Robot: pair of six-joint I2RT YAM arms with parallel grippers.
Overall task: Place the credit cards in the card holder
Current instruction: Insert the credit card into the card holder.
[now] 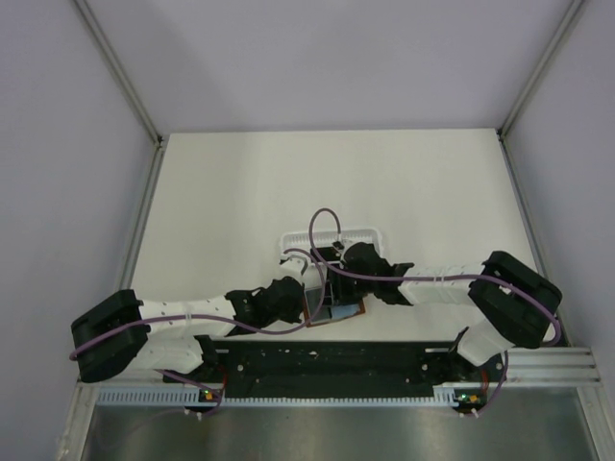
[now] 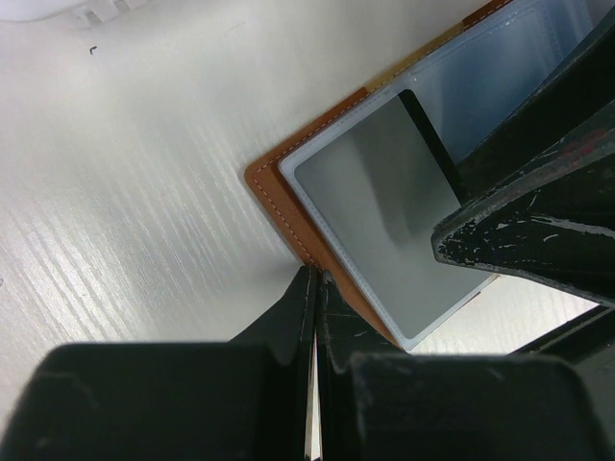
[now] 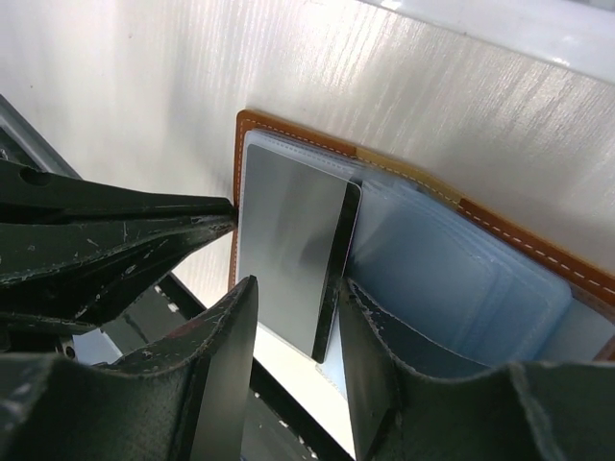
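Right gripper (image 3: 298,298) straddling a pocketed credit card (image 3: 288,240)
Its jaws stand apart around the card's 3 o'clock edge, likely to nudge it deeper; left gripper (image 2: 314,279), fingers together, presses the rim of the open card holder (image 3: 288,125) at 9 o'clock, probably steadying it

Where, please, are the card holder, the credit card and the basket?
card holder (image 2: 264,187): left wrist view, brown leather corner.
credit card (image 3: 288,250): right wrist view, glossy face.
basket (image 1: 360,232): top external view, far rim.
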